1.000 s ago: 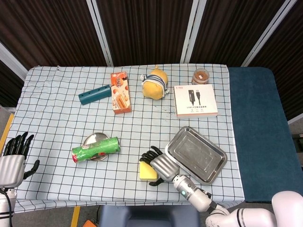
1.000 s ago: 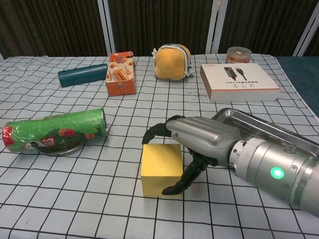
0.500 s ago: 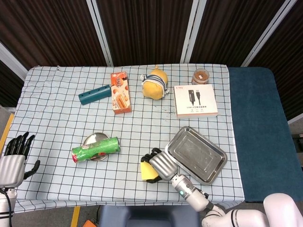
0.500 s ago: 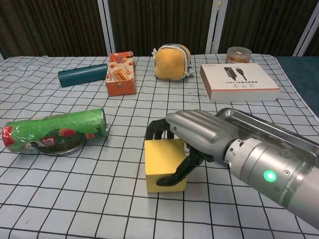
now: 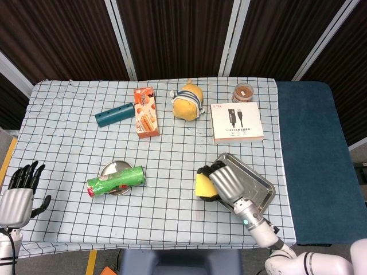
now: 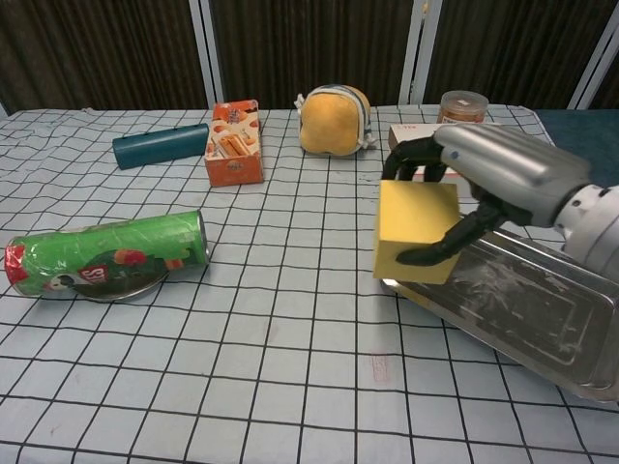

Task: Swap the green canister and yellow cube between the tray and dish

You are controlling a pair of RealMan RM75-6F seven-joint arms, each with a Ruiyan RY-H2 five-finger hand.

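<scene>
My right hand [image 5: 221,181] [image 6: 484,174] grips the yellow cube [image 5: 203,184] [image 6: 414,231] and holds it in the air over the near left corner of the metal tray [image 5: 255,187] [image 6: 542,314]. The green canister [image 5: 116,180] [image 6: 106,253] lies on its side across the small round dish [image 5: 111,169] [image 6: 145,281] at the left. My left hand [image 5: 18,195] hangs with fingers spread over the table's left front corner, holding nothing; only the head view shows it.
At the back stand a teal tube [image 5: 115,115], an orange snack box [image 5: 146,111], a yellow pouch [image 5: 188,102], a white cable box [image 5: 236,121] and a brown-lidded jar [image 5: 243,91]. A dark blue surface [image 5: 312,160] borders the table on the right.
My right hand closed on the yellow cube, lifted it off the cloth and carried it right and back to the tray's edge. The left hand barely shifted.
</scene>
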